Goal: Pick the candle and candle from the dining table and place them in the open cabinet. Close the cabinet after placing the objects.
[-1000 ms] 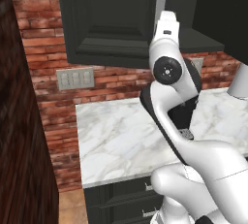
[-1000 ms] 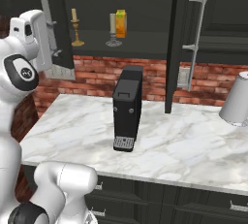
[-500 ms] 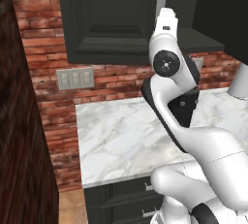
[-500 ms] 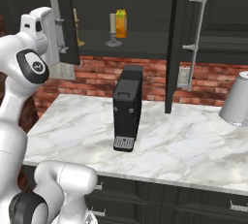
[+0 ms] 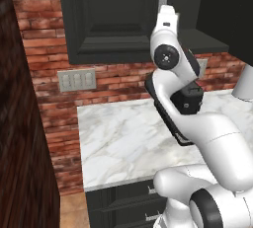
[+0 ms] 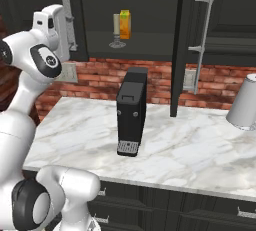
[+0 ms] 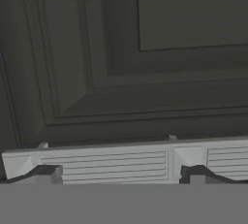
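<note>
Landmark: the tall black panelled wall cabinet [image 6: 145, 10] with long silver bar handles, above the brick backsplash. Its middle bay stands open; on the dark inner shelf a short cream candle on a grey-silver stemmed holder [image 6: 117, 36] stands just beside a small amber-orange carton [image 6: 125, 24], the carton on its right. The second candle, the brass-gold one, I cannot make out; the left door stands in front of the shelf's left end in the right base view, so it may be hidden there. Judgement: placing appears finished or nearly so, and closing the doors is what remains. Left door [image 6: 65, 12] is swung partly out, with the arm's upper link close against it; right door [image 6: 200, 30] hangs open too. Below the cabinet, on the white grey-veined marble worktop [image 6: 190, 150], stands a black boxy appliance [image 6: 132, 110]. Two-finger gripper [image 7: 121, 174]: tips spread wide, nothing between them, facing a dark panelled door face at close range in the hand view.
</note>
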You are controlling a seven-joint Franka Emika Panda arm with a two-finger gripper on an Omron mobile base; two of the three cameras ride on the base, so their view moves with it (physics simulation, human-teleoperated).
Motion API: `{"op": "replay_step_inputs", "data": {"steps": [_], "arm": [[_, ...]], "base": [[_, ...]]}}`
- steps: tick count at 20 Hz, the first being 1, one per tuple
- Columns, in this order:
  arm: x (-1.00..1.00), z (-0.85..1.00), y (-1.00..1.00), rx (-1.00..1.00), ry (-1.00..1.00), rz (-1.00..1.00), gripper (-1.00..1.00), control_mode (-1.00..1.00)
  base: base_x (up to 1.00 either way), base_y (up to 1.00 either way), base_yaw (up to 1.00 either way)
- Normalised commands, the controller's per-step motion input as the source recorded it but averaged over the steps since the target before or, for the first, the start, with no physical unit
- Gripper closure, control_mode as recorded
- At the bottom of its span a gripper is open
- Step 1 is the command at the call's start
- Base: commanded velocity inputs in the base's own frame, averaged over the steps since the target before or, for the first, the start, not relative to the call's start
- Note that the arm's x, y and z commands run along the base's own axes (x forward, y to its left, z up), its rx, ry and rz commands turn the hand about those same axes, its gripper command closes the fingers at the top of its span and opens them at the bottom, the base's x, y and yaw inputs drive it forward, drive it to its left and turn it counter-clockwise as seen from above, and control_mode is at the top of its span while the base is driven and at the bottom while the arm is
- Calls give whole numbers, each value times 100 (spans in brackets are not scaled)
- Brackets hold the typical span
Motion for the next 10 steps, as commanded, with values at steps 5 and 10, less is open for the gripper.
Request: {"op": "replay_step_inputs", "data": {"steps": [5, 10], "arm": [[39, 0, 0, 0, 0, 0, -100, -100], [37, 0, 0, 0, 0, 1, -100, -100]], "base": [[0, 0, 0], [0, 0, 0]]}}
